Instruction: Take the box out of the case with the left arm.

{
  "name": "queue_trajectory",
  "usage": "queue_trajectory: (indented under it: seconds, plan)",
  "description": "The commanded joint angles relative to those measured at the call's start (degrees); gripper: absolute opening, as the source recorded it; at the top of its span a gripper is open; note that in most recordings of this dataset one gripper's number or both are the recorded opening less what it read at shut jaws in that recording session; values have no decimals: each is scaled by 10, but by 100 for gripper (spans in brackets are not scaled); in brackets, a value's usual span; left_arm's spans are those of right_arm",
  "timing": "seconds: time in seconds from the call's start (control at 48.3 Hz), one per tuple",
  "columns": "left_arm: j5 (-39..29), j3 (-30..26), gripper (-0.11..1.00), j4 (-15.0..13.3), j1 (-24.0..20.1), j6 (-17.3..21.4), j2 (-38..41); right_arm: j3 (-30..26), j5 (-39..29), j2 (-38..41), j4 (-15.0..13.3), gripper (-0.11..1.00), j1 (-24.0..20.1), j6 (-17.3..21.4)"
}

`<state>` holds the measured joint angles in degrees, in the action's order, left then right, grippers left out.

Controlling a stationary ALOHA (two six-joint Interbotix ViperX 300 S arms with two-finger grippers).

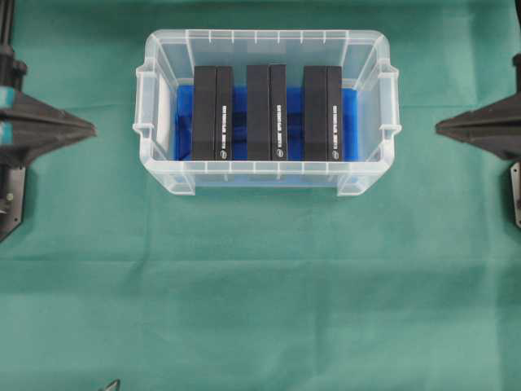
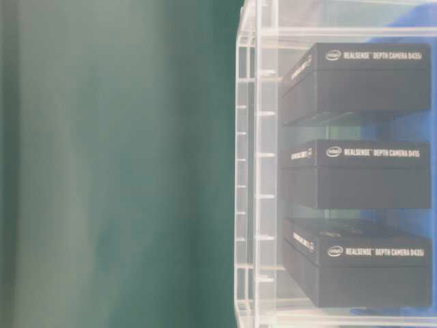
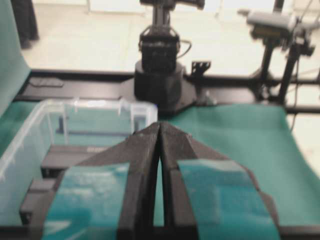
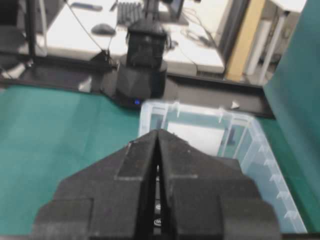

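Looking at it, three black rectangular boxes (image 1: 212,113) sit in the clear plastic bin (image 1: 167,175); the left gripper (image 1: 88,128), pressed together, needs spreading before dropping over the nearest box.

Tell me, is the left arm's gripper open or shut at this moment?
Shut. In the left wrist view the left gripper has its jaws pressed together to a point, holding nothing; overhead it sits far left of the case.
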<state>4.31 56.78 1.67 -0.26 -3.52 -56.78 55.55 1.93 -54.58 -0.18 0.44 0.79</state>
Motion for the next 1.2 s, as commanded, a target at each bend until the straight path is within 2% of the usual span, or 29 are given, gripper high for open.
queue_trajectory:
  seconds: [0.0, 0.166, 0.248, 0.476, 0.58, 0.725, 0.911, 1.118, 1.18]
  plan:
    - [-69, -65, 2, 2, 0, -10, 5, -57, -47, 4, 3, 0, 2, 1]
    - [-223, -174, 2, 2, 0, -14, 23, -133, -124, 9, 3, 0, 2, 1]
    - [-260, -205, 2, 1, 0, -14, 31, -158, -158, 14, 3, 0, 3, 1]
    - [-297, -213, 2, 1, 0, -17, 40, -178, -223, 25, 3, 0, 5, 12]
    - [-361, -222, 2, 0, 0, -26, 47, -185, -276, 28, 3, 0, 5, 36]
    - [-499, -247, 2, 0, 3, -71, 62, -210, -391, 38, 1, 0, 5, 80]
    - [-669, -287, 2, 0, 6, -142, 82, -249, -570, 61, 0, 0, 5, 125]
    - [-828, -317, 2, -4, 23, -207, 109, -279, -755, 90, -2, 0, 5, 155]
    - [-867, -322, 2, -5, 30, -221, 117, -285, -792, 94, -2, 0, 5, 158]
